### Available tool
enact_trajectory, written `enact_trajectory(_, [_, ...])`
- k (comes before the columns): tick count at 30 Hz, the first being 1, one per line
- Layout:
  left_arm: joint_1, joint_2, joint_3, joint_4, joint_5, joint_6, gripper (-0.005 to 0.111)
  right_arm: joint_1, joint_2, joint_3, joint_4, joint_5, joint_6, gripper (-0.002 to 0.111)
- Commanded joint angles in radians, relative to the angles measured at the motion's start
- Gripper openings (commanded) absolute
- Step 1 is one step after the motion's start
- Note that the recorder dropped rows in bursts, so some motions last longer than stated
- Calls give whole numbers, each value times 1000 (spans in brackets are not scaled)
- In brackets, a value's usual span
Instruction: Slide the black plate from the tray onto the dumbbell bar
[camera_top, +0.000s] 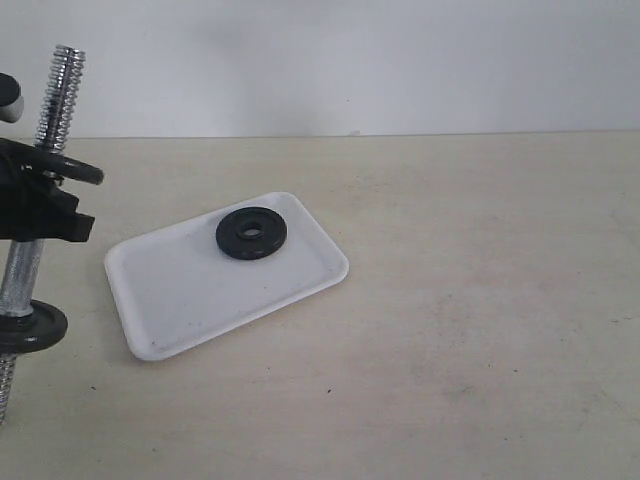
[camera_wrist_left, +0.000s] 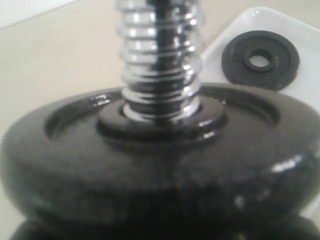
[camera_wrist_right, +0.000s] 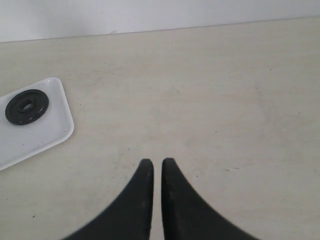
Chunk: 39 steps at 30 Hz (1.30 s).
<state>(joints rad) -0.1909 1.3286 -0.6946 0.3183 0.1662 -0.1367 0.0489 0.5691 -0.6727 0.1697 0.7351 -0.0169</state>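
Black plate (camera_top: 251, 233) flat on tray (camera_top: 180, 290), centre frame; dumbbell bar (camera_top: 22, 272) clamped in left jaws, far left. Right jaws together, empty: open, grip rim, align hole with thread.

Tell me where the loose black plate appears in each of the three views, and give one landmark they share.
Exterior view: the black plate lies left of centre, on the far end of the tray.
Left wrist view: the black plate is at the upper right, beyond the dumbbell bar.
Right wrist view: the black plate is at the left edge.
Shared landmark: the tray under it.
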Motion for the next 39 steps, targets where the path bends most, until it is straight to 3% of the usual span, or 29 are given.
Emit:
enact_trajectory(1, [8, -16, -46, 30, -234, -8, 4, 0, 1, 5, 5, -29, -19, 4])
enact_trajectory(11, [12, 55, -46, 30, -234, -4, 4, 0, 1, 5, 5, -70, -19, 4])
enact_trajectory(20, [12, 56, -46, 36, -326, -3, 4, 0, 1, 5, 5, -106, -36, 4])
enact_trajectory(34, [12, 56, -46, 36, -209, -32, 4, 0, 1, 5, 9, -144, -72, 4])
enact_trajectory(39, [12, 56, -46, 36, -146, -71, 4, 0, 3, 5, 74, -159, -171, 4])
